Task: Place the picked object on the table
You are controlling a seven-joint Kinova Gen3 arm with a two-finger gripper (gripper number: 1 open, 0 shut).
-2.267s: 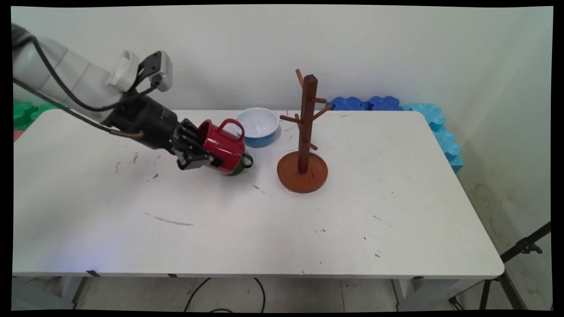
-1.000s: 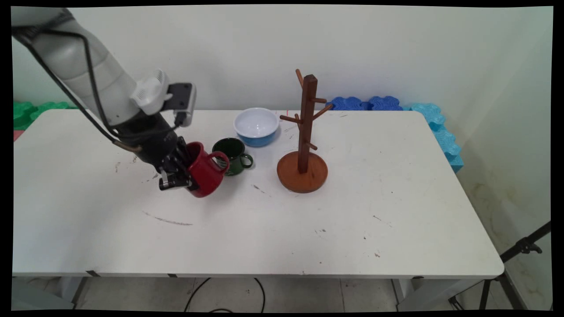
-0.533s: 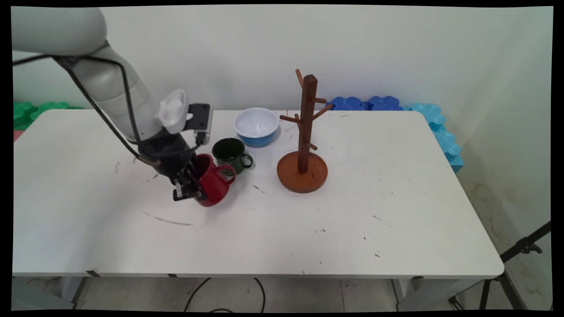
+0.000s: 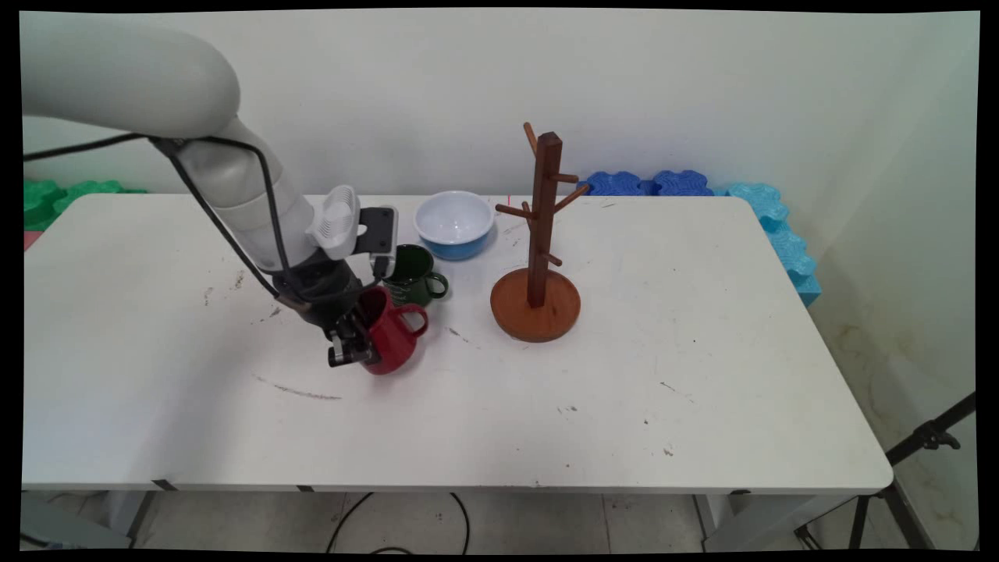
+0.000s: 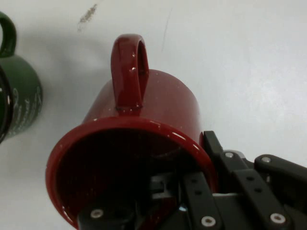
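While pinching red mug [image 5: 144, 129] rim, end effector [image 4: 353, 343] tilted, green mug [image 4: 412, 275] beside.

Soft, even room light falls on the white table [image 4: 546, 406], leaving faint shadows. The hand view is slightly soft, with small glints on the red mug [image 5: 144, 139] rim.

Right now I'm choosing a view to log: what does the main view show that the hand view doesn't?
Main view only: the blue bowl, the wooden mug tree, the arm. Hand view only: one finger inside the red mug's mouth, one outside its wall. Both: the gripper shut on the red mug, the green mug and the table.
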